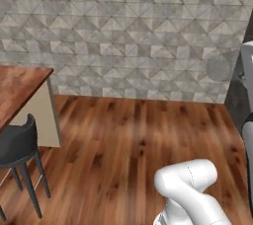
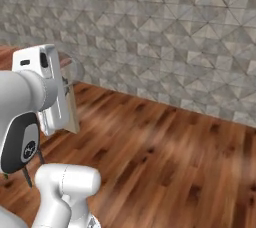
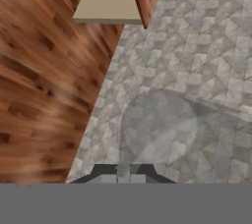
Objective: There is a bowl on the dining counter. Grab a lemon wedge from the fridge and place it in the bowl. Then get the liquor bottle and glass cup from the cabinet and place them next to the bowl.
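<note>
A: Where is the glass cup [image 3: 160, 129]?

B: In the hand view it sits right in front of the finger tips as a pale, see-through round shape against the tiled wall [image 3: 206, 46]. In the right base view a faint clear rim shows just past the hand. So the gripper [image 3: 124, 175] looks pinched on the cup.

A: And the bowl, lemon, bottle?

B: I can't see any of them. The dining counter [image 1: 20, 88] shows its wooden corner at the left edge of the left base view, with a dark stool [image 1: 20, 145] just beside it (only bare wood in sight there).

A: So how far along?

B: I judge it is late in the task: the cup is mid-carry over the wooden floor [image 1: 128, 140] and not yet set down by the bowl. I can't confirm the earlier steps.
</note>
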Robot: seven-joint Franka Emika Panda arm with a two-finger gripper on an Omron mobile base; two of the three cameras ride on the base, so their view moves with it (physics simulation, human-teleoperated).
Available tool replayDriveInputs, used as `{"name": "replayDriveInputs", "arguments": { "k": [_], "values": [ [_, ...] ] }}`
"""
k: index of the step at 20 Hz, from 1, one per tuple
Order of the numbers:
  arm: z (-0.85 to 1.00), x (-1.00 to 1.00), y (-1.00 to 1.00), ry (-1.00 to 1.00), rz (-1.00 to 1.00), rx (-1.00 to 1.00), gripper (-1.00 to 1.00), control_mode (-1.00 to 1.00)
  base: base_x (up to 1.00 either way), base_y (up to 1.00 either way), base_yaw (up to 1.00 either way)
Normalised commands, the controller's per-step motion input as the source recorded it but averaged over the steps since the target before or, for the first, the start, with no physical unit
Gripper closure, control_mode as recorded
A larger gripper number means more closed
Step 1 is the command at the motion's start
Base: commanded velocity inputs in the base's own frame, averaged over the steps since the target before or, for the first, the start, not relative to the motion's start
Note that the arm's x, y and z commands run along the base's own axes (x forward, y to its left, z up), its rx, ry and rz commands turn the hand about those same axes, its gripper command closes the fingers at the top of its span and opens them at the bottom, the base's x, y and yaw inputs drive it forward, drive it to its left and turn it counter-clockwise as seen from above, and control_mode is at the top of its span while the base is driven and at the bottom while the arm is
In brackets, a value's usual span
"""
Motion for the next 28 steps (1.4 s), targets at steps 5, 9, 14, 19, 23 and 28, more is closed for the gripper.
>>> {"name": "replayDriveInputs", "arguments": {
  "k": [5, 9, 14, 19, 23, 28],
  "values": [
    [0.00, 0.00, 0.00, 0.00, 0.00, 0.00, 1.00, 1.00, 1.00, -0.53, 0.28],
    [0.00, 0.00, 0.00, 0.00, 0.00, 0.00, 1.00, 1.00, 1.00, -0.46, 0.30],
    [0.00, 0.00, 0.00, 0.00, 0.00, 0.00, 1.00, 1.00, 1.00, -0.46, 0.33],
    [0.00, 0.00, 0.00, 0.00, 0.00, 0.00, 1.00, 1.00, 1.00, -0.51, 0.34],
    [0.00, 0.00, 0.00, 0.00, 0.00, 0.00, 1.00, 1.00, 1.00, -0.48, 0.35],
    [0.00, 0.00, 0.00, 0.00, 0.00, 0.00, 1.00, 1.00, 1.00, -0.47, 0.35]
  ]
}}
